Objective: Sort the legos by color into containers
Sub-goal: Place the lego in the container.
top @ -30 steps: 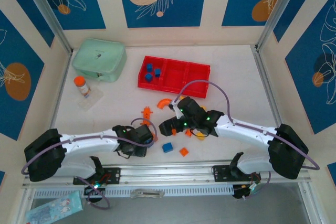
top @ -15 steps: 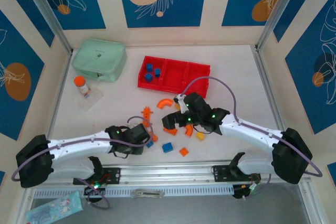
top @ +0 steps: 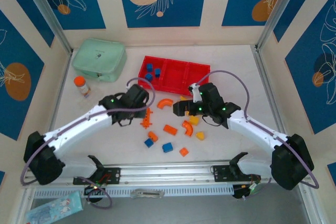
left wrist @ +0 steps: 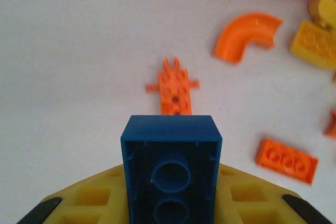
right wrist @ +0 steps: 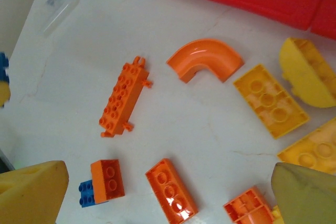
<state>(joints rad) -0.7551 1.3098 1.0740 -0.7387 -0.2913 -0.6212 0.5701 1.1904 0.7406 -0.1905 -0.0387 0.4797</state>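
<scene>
Farthest from the red tray (top: 157, 86), close to the arms' bases, loose legos (top: 169, 128) lie scattered on the white table (top: 236, 77): two blue blocks (top: 167, 147), several orange bricks (right wrist: 170, 190) and a small yellow block (top: 200, 135). Closer to the tray lie a long orange studded piece (right wrist: 123, 98), an orange arch (right wrist: 206, 59) and flat yellow bricks (right wrist: 270, 99). The yellow bricks are just short of the tray's front wall.

The left gripper (left wrist: 170, 198) is clamped on a blue block (left wrist: 170, 145), whose hollow underside faces the wrist camera. It is held above the table on the near side of the tray's left end. The right gripper (right wrist: 168, 195) hangs with its jaws spread wide and nothing between them, over the orange and yellow pieces in front of the tray's middle.

Inside the tray, the left compartment (top: 156, 81) holds three blue blocks (top: 149, 67). The middle compartment (top: 176, 72) looks bare. The right one is partly hidden behind the right arm, and what shows of it looks bare too.

By my reckoning the sort is at an early stage. Blue is about half done, with one block in hand and two to fetch. Orange and yellow have not been started.
</scene>
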